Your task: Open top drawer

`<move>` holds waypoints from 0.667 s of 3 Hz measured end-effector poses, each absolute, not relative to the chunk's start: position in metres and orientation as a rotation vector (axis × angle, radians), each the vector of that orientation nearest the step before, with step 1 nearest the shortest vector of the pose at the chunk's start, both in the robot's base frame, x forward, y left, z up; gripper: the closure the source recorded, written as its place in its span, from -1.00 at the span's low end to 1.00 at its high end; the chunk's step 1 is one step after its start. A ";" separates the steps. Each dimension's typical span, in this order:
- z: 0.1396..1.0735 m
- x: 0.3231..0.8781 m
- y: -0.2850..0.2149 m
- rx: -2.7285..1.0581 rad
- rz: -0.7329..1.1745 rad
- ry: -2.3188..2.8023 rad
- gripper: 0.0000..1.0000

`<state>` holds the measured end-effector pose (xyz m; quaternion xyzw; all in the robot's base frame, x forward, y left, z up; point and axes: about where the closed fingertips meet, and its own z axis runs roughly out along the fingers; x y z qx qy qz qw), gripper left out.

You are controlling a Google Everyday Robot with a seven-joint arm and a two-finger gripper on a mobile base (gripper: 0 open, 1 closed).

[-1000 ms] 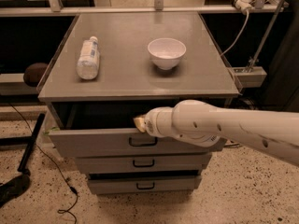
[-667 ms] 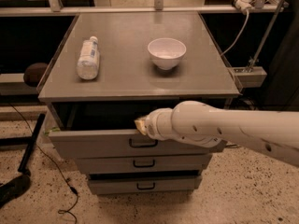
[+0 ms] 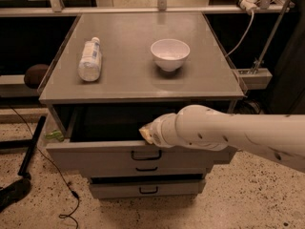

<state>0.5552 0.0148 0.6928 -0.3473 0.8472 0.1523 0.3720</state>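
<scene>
Camera view: top drawer [image 3: 95,155] crosswise, front toward camera, gripper [image 3: 146,133] at rim.

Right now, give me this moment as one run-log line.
top drawer: partly out | gripper: at its front's upper edge, above the handle | cabinet top: bottle lying, bowl upright

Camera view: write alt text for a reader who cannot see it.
The top drawer of a grey three-drawer cabinet stands partly pulled out, with the gripper of a white arm at its front edge, just above the black handle. On top sit a plastic bottle on its side and an upright white bowl.
</scene>
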 end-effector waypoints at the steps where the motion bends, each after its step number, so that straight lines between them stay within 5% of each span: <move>1: 0.693 0.555 0.015 -0.890 0.391 2.172 1.00; 2: 0.691 0.550 0.020 -0.942 0.411 2.176 1.00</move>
